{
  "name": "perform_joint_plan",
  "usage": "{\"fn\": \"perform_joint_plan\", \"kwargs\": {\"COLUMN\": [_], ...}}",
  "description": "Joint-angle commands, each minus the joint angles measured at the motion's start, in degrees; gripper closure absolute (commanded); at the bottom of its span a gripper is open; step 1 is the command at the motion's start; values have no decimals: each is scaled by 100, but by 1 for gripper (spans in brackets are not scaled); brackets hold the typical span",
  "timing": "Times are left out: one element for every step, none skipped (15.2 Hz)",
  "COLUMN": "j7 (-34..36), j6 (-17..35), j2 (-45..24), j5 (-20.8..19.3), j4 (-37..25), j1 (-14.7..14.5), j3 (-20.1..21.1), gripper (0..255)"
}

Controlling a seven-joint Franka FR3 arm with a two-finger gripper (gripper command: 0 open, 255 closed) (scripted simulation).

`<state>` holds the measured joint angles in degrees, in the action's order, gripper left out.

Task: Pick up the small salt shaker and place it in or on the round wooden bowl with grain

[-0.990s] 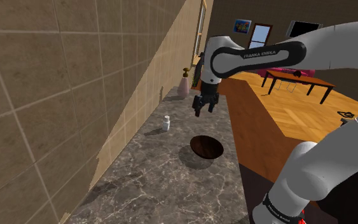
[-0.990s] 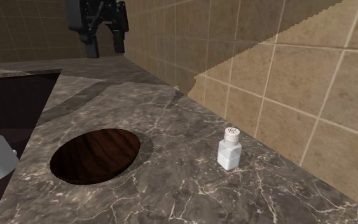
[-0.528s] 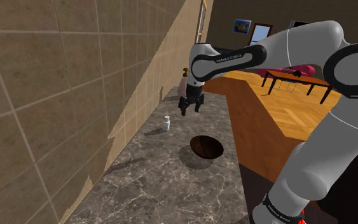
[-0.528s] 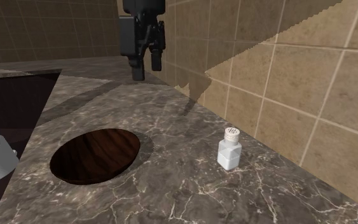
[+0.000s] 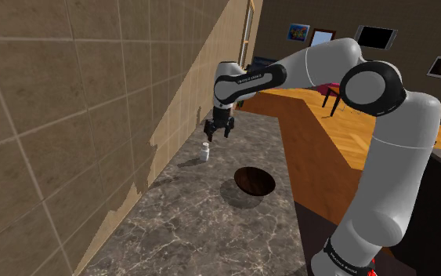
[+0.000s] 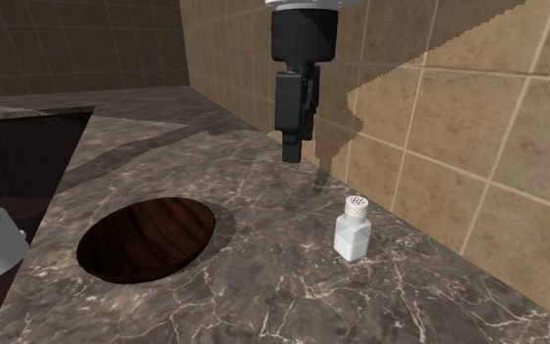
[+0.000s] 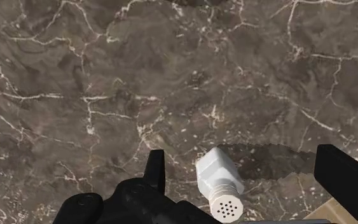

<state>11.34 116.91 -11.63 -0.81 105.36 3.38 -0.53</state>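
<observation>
Shoulder cam sat high behind the arm [image 5: 391, 165], looking down the marble counter [image 5: 211, 227]. Second exterior cam sat low and near, facing back toward the arm. Wrist cam looked straight down. All shared the shaker [image 5: 204, 152]; both exteriors the bowl [image 5: 255, 181].

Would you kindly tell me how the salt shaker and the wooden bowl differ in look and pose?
The salt shaker is white with a perforated cap; the wooden bowl is dark brown. The shaker stands tall and narrow; the bowl sits wide and low. The shaker is nearer the tiled wall than the bowl. Both rest on the marble counter.
</observation>
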Motion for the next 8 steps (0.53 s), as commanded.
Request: {"fn": "perform_joint_plan", "kwargs": {"j7": [26, 31, 36, 41, 46, 50, 50, 50], "j6": [29, 10, -16, -53, -98, -152, -87, -23], "j2": [-443, -677, -914, -1155, -1401, -1640, -1665, -1692], "j5": [8, 14, 21, 28, 35, 42, 42, 42], "j4": [-430, -688, -958, -1241, -1539, -1837, -1797, -1759], "j1": [7, 15, 22, 31, 40, 49, 50, 51], "j3": [-8, -14, -21, -26, -32, -36, -36, -36], "gripper": [0, 0, 0, 0, 0, 0, 0, 0]}}
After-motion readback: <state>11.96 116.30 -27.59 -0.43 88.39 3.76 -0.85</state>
